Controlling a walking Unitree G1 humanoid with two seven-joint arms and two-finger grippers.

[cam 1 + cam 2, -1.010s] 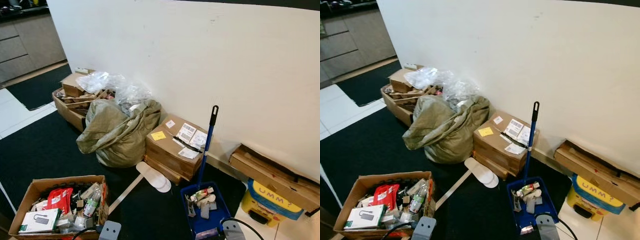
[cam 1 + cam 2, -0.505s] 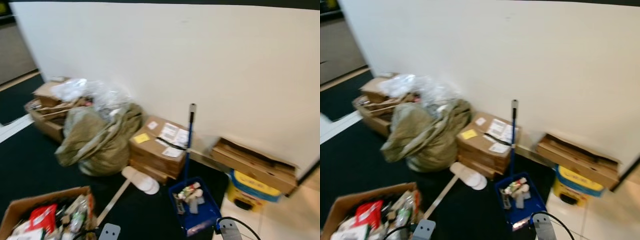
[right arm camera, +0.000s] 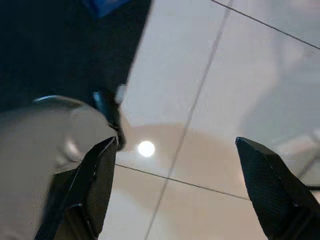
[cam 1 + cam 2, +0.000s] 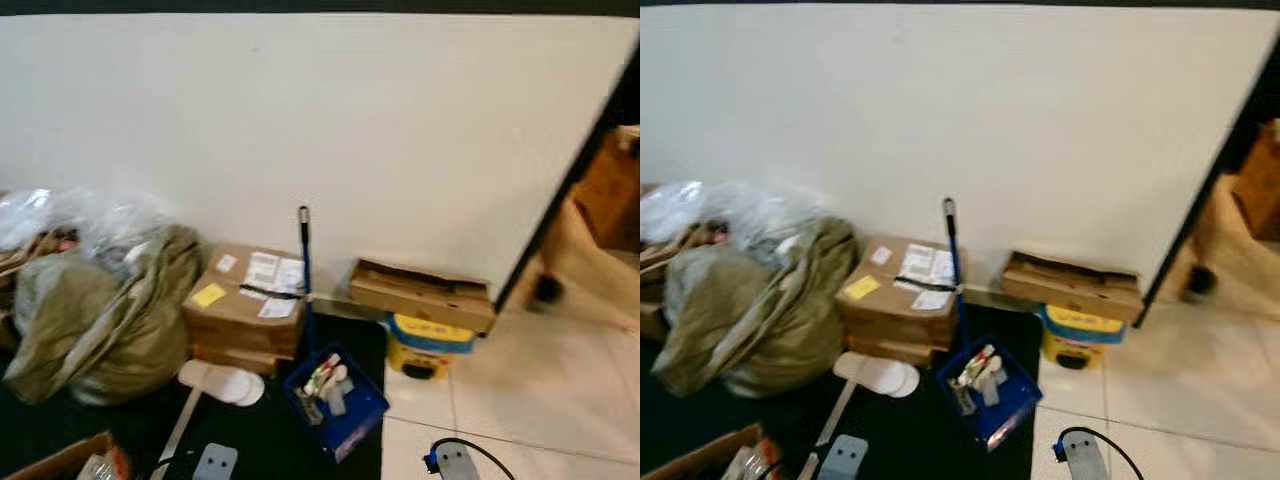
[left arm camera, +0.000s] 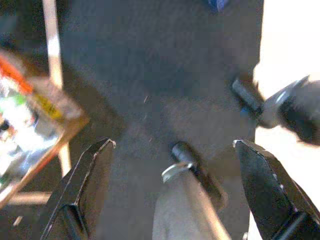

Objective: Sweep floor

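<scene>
Running across the back of the scene is a plain white wall (image 4: 330,120), with a dark mat (image 4: 265,430) laid along its foot and pale glossy floor tiles (image 4: 520,400) taking over to the right, where a dark post slants up past a brown, blurred shape. Against the wall, from the left, sit crumpled clear plastic (image 4: 90,215), a slumped olive-green sack (image 4: 105,305) and a stack of cardboard boxes (image 4: 245,310) with white labels and a yellow note on top. A blue dustpan (image 4: 337,402) stands on the mat just beside the stack, its long blue handle (image 4: 305,275) rising upright in front of the wall and its pan holding a few bits of rubbish. A white flat broom head (image 4: 222,381) lies on the mat below the boxes, with a pale stick (image 4: 176,442) running down from it. To the right of the dustpan a flat cardboard box (image 4: 422,294) rests on a yellow bin (image 4: 428,345) at the edge of the tiles. A corner of an open box of clutter (image 4: 75,462) shows at the lower left. The left gripper (image 5: 172,185) hangs over the mat with its fingers spread wide and nothing between them; the right gripper (image 3: 172,185) hangs likewise agape and empty over the tiles at the mat's edge.
</scene>
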